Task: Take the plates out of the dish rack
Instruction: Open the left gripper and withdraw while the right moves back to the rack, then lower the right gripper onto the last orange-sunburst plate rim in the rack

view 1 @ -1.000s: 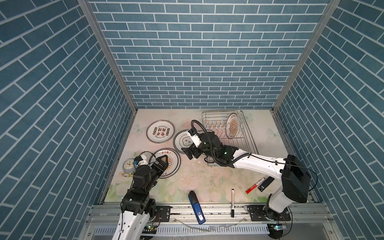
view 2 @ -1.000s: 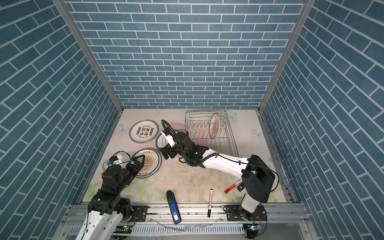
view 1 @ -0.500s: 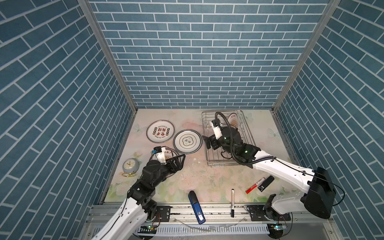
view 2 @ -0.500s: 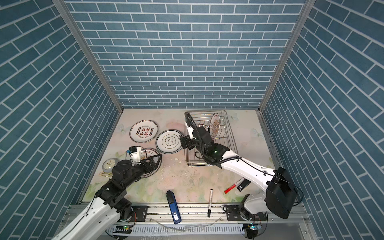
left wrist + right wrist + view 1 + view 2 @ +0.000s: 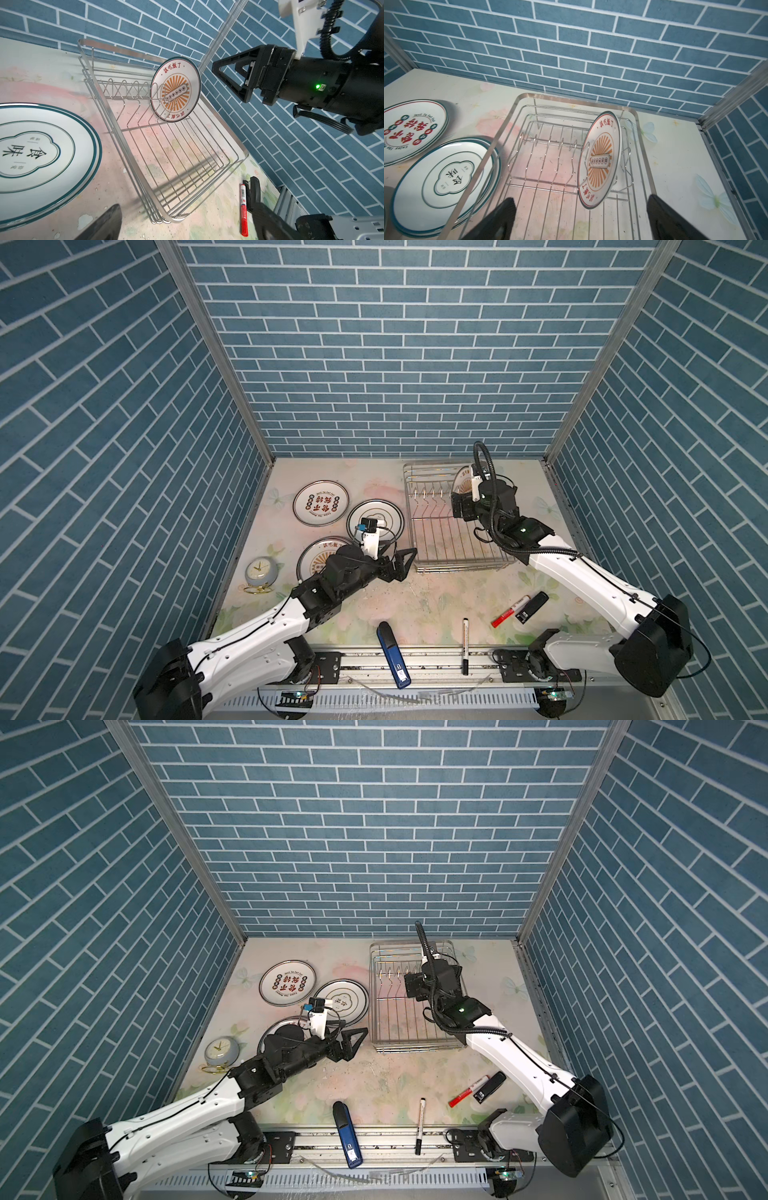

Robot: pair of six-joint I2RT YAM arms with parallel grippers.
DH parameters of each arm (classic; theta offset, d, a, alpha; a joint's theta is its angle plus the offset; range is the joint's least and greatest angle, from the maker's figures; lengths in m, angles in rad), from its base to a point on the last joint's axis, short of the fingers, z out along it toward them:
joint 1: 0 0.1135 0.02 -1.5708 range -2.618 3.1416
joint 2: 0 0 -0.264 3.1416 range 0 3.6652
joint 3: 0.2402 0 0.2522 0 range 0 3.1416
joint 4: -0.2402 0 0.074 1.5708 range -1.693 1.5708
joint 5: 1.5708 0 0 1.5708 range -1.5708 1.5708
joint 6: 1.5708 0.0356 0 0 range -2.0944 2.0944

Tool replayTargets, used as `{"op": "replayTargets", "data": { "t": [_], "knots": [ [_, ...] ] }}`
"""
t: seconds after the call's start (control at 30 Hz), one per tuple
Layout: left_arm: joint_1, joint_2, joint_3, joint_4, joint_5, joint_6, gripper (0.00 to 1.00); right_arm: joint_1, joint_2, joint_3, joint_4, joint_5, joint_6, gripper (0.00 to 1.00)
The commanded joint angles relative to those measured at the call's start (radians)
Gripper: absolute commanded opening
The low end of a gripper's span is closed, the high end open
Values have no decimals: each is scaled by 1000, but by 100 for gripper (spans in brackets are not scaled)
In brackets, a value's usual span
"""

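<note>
One plate [image 5: 600, 160] is leaning on edge at the end of the rack [image 5: 440, 531] prongs [image 5: 549, 145] | right pincer [image 5: 581, 199] is hovering before it, spread apart, empty | left pincer [image 5: 405, 564] is hanging beside rack, jaws apart | judging best: straddling top rim, clamping, lifting straight clear.

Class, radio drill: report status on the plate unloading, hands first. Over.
Both hands open, empty: left hand beside the dish rack, right hand over it. One sunburst plate standing on edge in the prongs. Nothing between right hand and plate.
</note>
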Motion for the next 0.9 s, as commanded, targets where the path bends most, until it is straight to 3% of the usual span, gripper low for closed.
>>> {"op": "replayTargets", "data": {
  "t": [0.0,0.17,0.43,0.53,0.77,0.87],
  "knots": [
    [-15,15,31,68,13,39,100,-26,-15,35,-32,77,49,99],
    [-20,37,34,101,20,41,100,-74,19,76,-79,153,62,99],
    [-63,135,108,90,-67,71,100,-151,99,126,-108,101,84,95],
    [-64,180,125,127,-29,67,100,-181,151,151,-103,18,92,89],
    [-66,236,127,187,-27,38,100,-192,275,208,-98,-15,92,67],
    [-66,251,134,175,-28,38,100,-195,290,202,-76,-23,90,66]
  ]
}}
